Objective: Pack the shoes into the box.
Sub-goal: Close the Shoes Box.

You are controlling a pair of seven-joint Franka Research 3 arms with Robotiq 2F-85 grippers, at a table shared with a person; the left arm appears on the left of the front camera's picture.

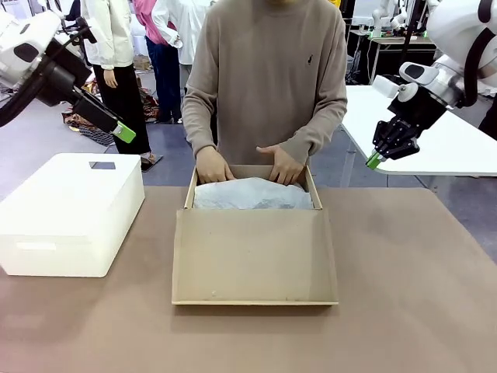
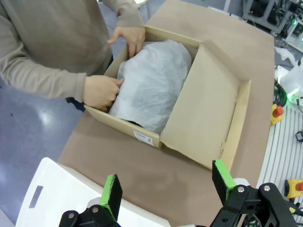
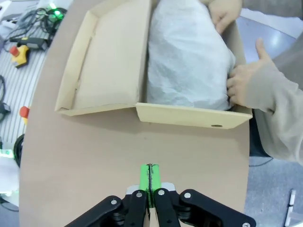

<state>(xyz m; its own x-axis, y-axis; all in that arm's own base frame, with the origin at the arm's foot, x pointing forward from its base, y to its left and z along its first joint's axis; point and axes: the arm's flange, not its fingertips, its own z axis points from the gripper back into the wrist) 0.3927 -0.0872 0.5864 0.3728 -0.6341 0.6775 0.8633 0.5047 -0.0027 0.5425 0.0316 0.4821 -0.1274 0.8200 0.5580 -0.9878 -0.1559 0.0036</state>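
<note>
The brown cardboard box (image 1: 254, 256) stands open at the middle of the table, its flap lid folded down toward me. White tissue paper (image 1: 252, 194) bulges over its contents, so the shoes are hidden. A person's two hands (image 1: 213, 167) press the tissue at the far wall. My left gripper (image 1: 121, 130) hangs high at the left, open and empty; in its wrist view the gripper (image 2: 166, 182) looks down on the box (image 2: 124, 128). My right gripper (image 1: 376, 160) hovers high at the right, shut on nothing; its pads (image 3: 146, 182) meet, short of the box (image 3: 189, 116).
A white rounded plastic box (image 1: 70, 210) sits on the table's left side, below my left gripper (image 2: 61, 198). A white table (image 1: 458, 144) stands beyond the right edge. Bare brown tabletop (image 1: 404, 311) lies in front of and right of the cardboard box.
</note>
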